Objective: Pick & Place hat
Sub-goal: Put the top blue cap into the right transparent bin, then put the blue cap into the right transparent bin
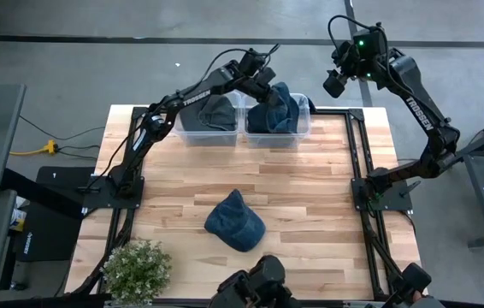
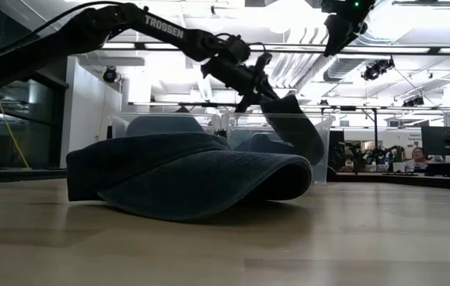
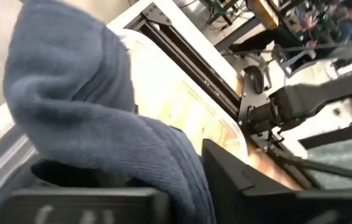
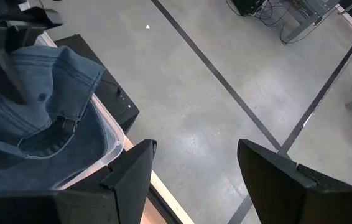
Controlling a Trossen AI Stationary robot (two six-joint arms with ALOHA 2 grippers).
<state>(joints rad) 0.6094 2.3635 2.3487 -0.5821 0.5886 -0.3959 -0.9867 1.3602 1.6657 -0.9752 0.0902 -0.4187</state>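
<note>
My left gripper [image 1: 264, 82] reaches over the far right clear bin [image 1: 302, 128] and is shut on a blue denim hat [image 1: 278, 106]. In the low view this hat [image 2: 298, 131] hangs from the gripper [image 2: 258, 86] down into the bin. A second blue hat [image 1: 235, 221] lies flat by its brim on the table's near middle, large in the low view [image 2: 185, 173]. A grey-blue hat [image 1: 211, 111] sits in the far left bin. My right gripper [image 4: 194, 180] is open, raised beyond the table's far right corner [image 1: 338, 81]. My left gripper pinches the denim hat's upper edge [image 2: 271, 100] between its two fingers, coming slanting down from the table's left. Cloth [image 3: 182, 168] runs between the fingers [image 3: 244, 186]; one layer or several, I cannot tell. The hat hangs below, its lower part inside the right bin [image 4: 111, 140].
Two clear bins stand side by side at the table's far edge [image 1: 242, 128]. A potted plant [image 1: 137, 269] sits at the near left corner. Black frame rails [image 1: 360, 162] border the wooden top. Bare wood lies between the near hat and the bins.
</note>
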